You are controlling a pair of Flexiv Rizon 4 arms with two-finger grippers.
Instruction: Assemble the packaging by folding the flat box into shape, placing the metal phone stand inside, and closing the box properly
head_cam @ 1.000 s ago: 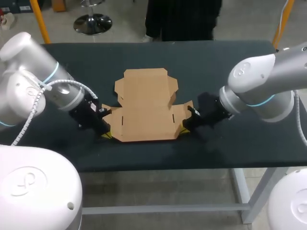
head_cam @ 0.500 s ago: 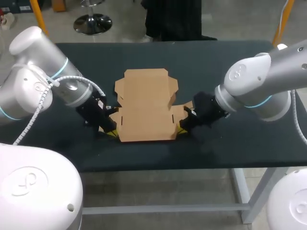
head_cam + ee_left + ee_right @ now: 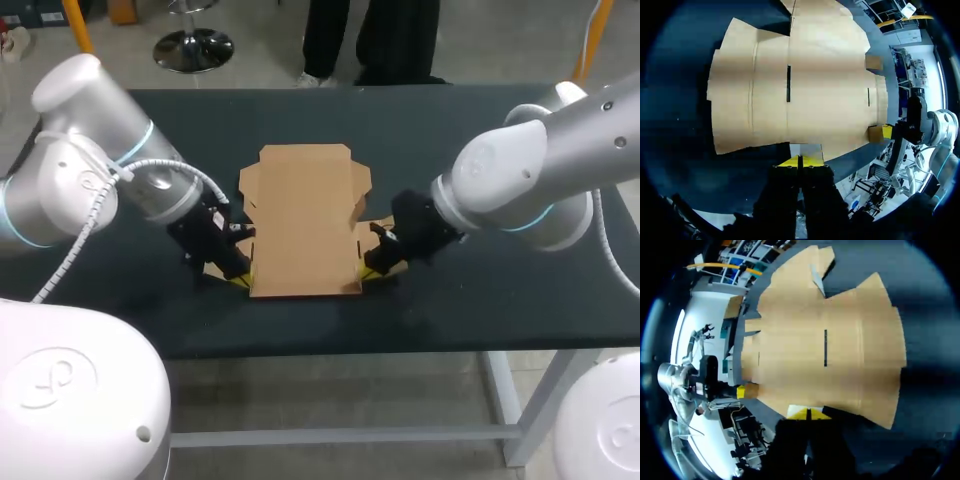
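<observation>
A flat brown cardboard box lies in the middle of the dark table, its lid panel pointing to the far side. My left gripper is shut, with its yellow tips low against the box's left side flap. My right gripper is shut too, pressed against the right side flap. Both flaps are tilted up off the table. In the left wrist view the shut gripper meets the edge of the cardboard, and the right gripper's fingertips show at the opposite edge. The right wrist view mirrors this: gripper, cardboard. No phone stand is in view.
The dark table stretches bare to the left and right of the box, behind the arms. Its front edge runs close below both grippers.
Both grippers have slid inward toward the box's middle, staying shut. The two side flaps, flat and spread wide before, are now pushed up and the box looks narrower.
</observation>
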